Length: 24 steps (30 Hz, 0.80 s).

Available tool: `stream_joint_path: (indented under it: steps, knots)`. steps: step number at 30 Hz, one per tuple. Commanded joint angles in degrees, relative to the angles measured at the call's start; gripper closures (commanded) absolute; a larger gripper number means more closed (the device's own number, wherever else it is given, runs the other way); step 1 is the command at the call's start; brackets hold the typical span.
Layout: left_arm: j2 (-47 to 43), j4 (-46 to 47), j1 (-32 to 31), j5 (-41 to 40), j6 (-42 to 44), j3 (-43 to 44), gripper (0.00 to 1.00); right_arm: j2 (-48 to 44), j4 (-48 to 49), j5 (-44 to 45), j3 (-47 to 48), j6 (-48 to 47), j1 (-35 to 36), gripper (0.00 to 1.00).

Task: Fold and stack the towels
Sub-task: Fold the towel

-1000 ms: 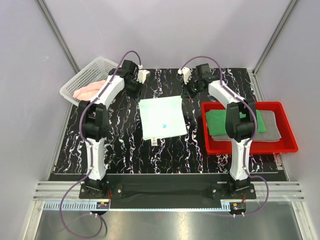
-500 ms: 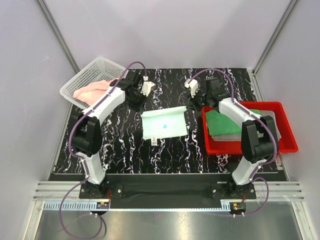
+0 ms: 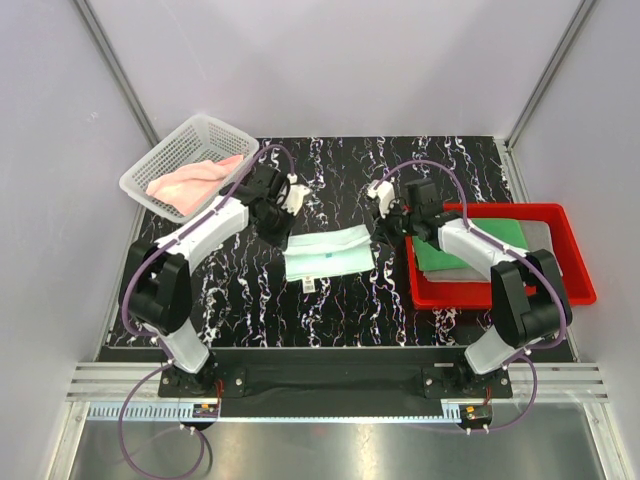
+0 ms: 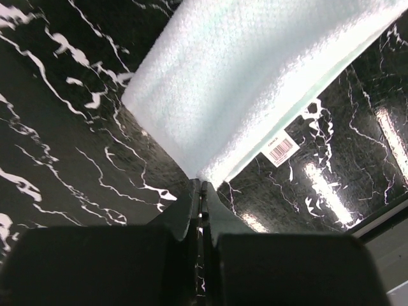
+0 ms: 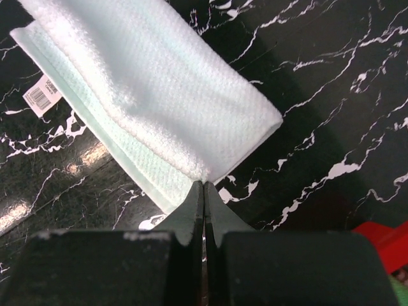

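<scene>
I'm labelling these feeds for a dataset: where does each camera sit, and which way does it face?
Top external: high behind the bases, looking down on the table; both arms show whole.
Left wrist: on the left arm, looking along the left gripper, shut on a mint towel corner.
Right wrist: on the right arm, looking along the right gripper, pinching another corner.
Shared: all three see the mint towel and its barcode tag.

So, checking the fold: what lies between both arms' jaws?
The pale mint towel, folded over, a corner pinched in the left jaws and the right jaws; the top view shows it.
</scene>
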Motion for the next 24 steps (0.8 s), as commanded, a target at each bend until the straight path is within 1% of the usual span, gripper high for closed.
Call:
stream_joint_path:
  steps: [1, 7, 12, 19, 20, 21, 22, 24]
  knots:
    - [-2.73, 2.49, -0.25, 0.89, -1.63, -3.32, 1.0, -1.55, 3.2, 2.46, -1.66, 3.2, 1.06, 1.0]
    - [-3.43, 3.02, -0.61, 1.16, -2.16, -6.94, 1.0, -1.99, 1.71, 5.01, -3.86, 3.48, 1.94, 1.0]
    - [-4.83, 3.02, -1.66, 3.26, -2.95, -8.08, 1.0, -0.94, -1.09, 6.15, -3.42, 3.65, 2.11, 1.0]
    - [-6.59, 3.19, -2.28, 3.35, -3.92, -11.85, 1.0, -0.06, -3.56, 8.7, -3.33, 4.96, 2.81, 1.0]
    - [-6.59, 3.2, -2.54, 3.62, -4.01, -12.39, 0.98, 0.03, -3.83, 8.7, -3.24, 5.32, 2.9, 0.99]
    - [-6.51, 3.54, -2.71, 3.44, -4.18, -12.74, 0.91, 0.03, -4.87, 8.53, -2.9, 5.76, 3.08, 0.95]
    - [-6.33, 3.37, -3.15, 3.27, -4.27, -12.92, 0.88, 0.12, -5.49, 7.92, -2.63, 6.46, 3.17, 0.86]
    - [-5.37, 2.59, -3.51, 3.79, -4.27, -12.66, 0.87, 0.03, -7.68, 7.83, -1.75, 7.68, 3.52, 0.82]
